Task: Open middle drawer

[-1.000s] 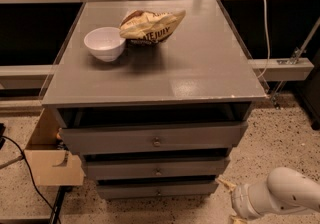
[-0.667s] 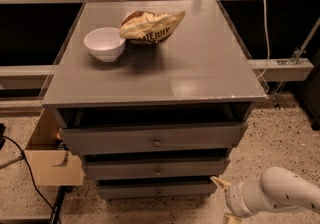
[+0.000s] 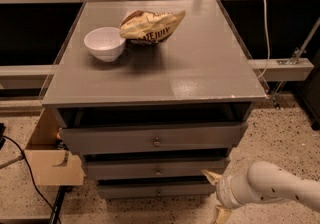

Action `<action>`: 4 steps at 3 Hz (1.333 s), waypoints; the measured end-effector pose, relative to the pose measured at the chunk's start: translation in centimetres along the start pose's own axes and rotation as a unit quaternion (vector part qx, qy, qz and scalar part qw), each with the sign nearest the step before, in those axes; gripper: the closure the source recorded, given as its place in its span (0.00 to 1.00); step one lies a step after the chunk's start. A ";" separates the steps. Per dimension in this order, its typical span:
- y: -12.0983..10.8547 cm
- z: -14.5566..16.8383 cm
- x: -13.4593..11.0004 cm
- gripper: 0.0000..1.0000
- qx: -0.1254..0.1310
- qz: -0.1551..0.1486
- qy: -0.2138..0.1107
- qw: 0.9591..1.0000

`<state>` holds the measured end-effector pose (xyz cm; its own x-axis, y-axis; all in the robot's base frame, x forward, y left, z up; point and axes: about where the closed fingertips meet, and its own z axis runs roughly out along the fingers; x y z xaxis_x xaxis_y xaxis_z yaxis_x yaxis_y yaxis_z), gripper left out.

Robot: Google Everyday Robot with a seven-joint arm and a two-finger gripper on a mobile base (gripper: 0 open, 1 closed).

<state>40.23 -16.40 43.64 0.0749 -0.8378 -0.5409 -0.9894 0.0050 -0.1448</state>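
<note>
The grey cabinet has three grey drawers stacked in its front. The middle drawer has a small round metal knob at its centre and looks closed. The taller top drawer sits above it and the narrow lowest drawer below it. My gripper is at the lower right, on a white arm. It is beside the right end of the middle and lowest drawers, right of the knob and not touching it. Its two tan fingers are spread apart and hold nothing.
A white bowl and a crumpled chip bag sit on the cabinet top. An open cardboard box and a black cable lie on the floor at the left. A metal rail runs behind the cabinet.
My arm and gripper have moved left across the floor area, closer to the right end of the drawer fronts. The drawers have not moved.
</note>
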 end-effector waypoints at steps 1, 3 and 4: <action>-1.7 0.8 -0.2 0.00 -0.001 -0.010 0.008 1.000; -4.9 2.3 0.1 0.00 -0.026 -0.014 0.028 0.999; -5.8 2.3 0.2 0.00 -0.018 -0.016 0.032 0.999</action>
<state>46.32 -15.30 42.44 0.0995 -0.8701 -0.4828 -0.9906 -0.0408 -0.1306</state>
